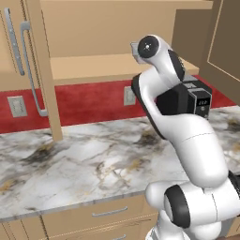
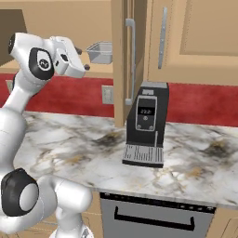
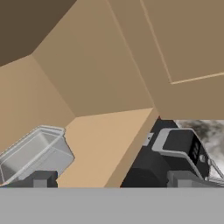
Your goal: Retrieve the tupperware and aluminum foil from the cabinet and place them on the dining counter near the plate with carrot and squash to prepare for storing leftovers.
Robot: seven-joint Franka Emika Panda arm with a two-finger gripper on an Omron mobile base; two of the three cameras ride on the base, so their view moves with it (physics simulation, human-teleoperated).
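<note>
Here is the tool (image 2: 83,58), raised to the level of the cabinet (image 2: 56,28) shelf with its fingers spread wide apart and nothing between them. In the hand view the two dark fingertips (image 3: 41,179) stand far from one another at the bottom, one low beside the tupperware (image 3: 33,155), the other over on the coffee machine (image 3: 179,146) side.

Now the tupperware itself: grey, translucent, shallow, rectangular with rounded corners and a flared rim. It sits upright on the tan shelf of the open cabinet, just beyond the tool in the right base view, near it though not touching. Looking down into it from the hand view, its inside looks bare, the floor showing through pale grey.

Room to move: the shelf stretches flat and tan past the tupperware toward its front edge, and the cabinet's back and side walls close in behind. An opened cabinet door (image 2: 122,60) with a long silver bar handle (image 2: 130,60) stands edge-on just to the right of the tupperware in the right base view.

Below, the marble worktop (image 2: 195,162) carries the black coffee machine, upright, right under that door edge. The red wall behind has a pale outlet plate (image 2: 107,94). A grey dishwasher front (image 2: 153,216) sits under the worktop edge.
</note>
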